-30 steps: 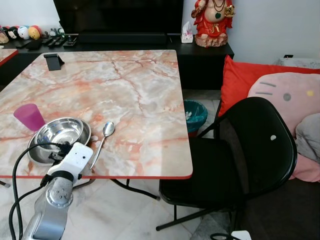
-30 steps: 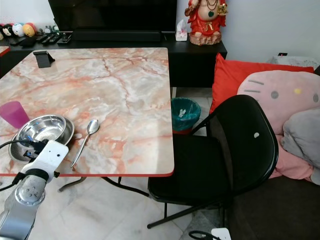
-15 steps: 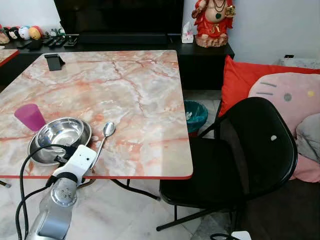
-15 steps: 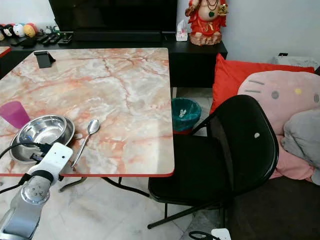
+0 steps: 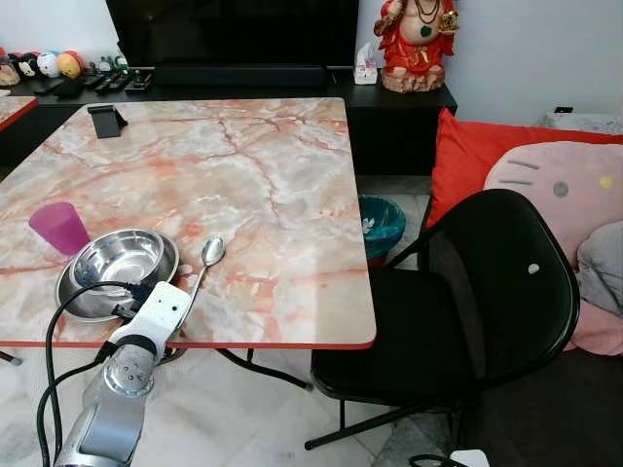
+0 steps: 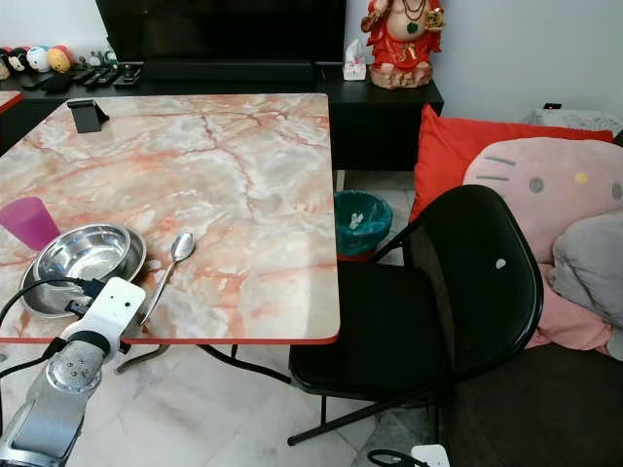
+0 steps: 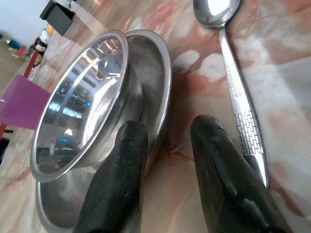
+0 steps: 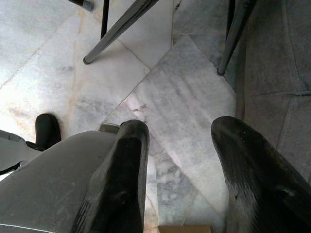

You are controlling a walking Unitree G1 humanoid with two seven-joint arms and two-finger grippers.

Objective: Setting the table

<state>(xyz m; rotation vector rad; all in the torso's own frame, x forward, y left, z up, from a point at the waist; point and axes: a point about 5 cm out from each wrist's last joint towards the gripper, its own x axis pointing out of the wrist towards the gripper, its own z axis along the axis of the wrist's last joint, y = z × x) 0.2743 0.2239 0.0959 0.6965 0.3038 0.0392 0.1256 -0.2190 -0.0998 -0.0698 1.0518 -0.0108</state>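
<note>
A steel bowl (image 5: 122, 258) rests on a steel plate (image 5: 74, 302) near the marble table's (image 5: 253, 185) front left corner. A steel spoon (image 5: 202, 263) lies just right of them, and a purple cup (image 5: 59, 227) stands to their left. My left arm reaches over the front edge; its white wrist (image 5: 156, 313) covers the fingers in the eye views. In the left wrist view my left gripper (image 7: 167, 133) is open and empty, fingertips just short of the plate's rim (image 7: 163, 92), with the spoon (image 7: 233, 82) beside one finger. My right gripper (image 8: 180, 133) hangs open over the floor.
A black folding chair (image 5: 458, 311) stands at the table's right side. Behind it lie a red cushion (image 5: 487, 146) and a pink plush pillow (image 5: 560, 185). A teal bin (image 5: 382, 222) sits beyond the table's right edge. A black phone stand (image 5: 104, 120) is at the table's far left.
My left arm has come down a little toward the table. The bowl, plate, spoon and cup have stayed put.
</note>
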